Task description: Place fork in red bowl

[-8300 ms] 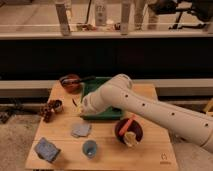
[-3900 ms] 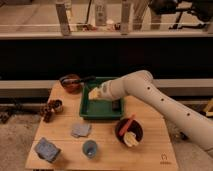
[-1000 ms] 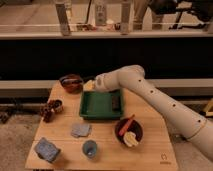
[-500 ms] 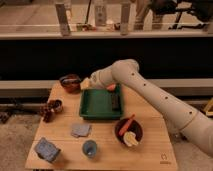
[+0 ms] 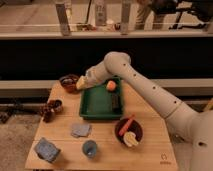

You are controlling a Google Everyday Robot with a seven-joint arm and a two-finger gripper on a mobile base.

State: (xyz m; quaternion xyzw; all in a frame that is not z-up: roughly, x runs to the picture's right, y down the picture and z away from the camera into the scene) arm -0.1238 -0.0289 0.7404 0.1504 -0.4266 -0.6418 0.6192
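Note:
The red bowl (image 5: 68,81) is small and round, reddish-brown outside and dark inside, and stands at the table's back left corner. My gripper (image 5: 80,83) is at the end of the white arm (image 5: 135,80). It hangs just right of the bowl's rim, over the gap between the bowl and the green tray (image 5: 96,111). The fork does not show clearly; I cannot tell whether it is in the gripper or in the bowl.
The green tray holds an orange ball (image 5: 111,85) and a dark object (image 5: 116,102). A wider dark maroon bowl (image 5: 120,135) with a carrot and banana stands front right. A dark brown item (image 5: 50,107), grey cloth (image 5: 80,130), blue bag (image 5: 47,149) and blue cup (image 5: 90,148) lie left and front.
The arm has moved toward the back of the table, and the gripper now sits beside the red bowl. Nothing else on the table has moved.

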